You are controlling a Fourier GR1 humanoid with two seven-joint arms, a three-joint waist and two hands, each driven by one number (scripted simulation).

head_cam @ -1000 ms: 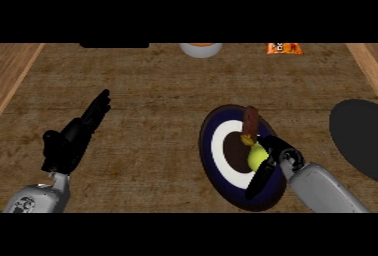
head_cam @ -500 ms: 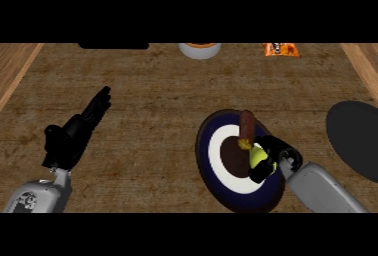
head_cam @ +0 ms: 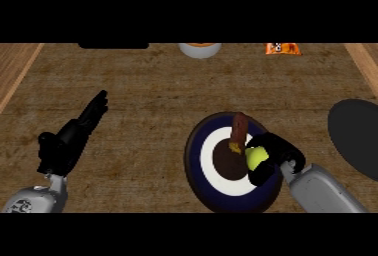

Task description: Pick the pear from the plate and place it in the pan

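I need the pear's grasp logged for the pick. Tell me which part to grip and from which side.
Grip the pear round its yellow-green body, coming from the plate's right side, as the right hand does now with fingers curled about it. Its left side faces the plate's flat brown middle, which doesn't block it.

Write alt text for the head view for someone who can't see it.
The right hand curls around a yellow-green pear on a dark blue and white plate. A dark pan sits at the right edge, and the left hand rests open at left.
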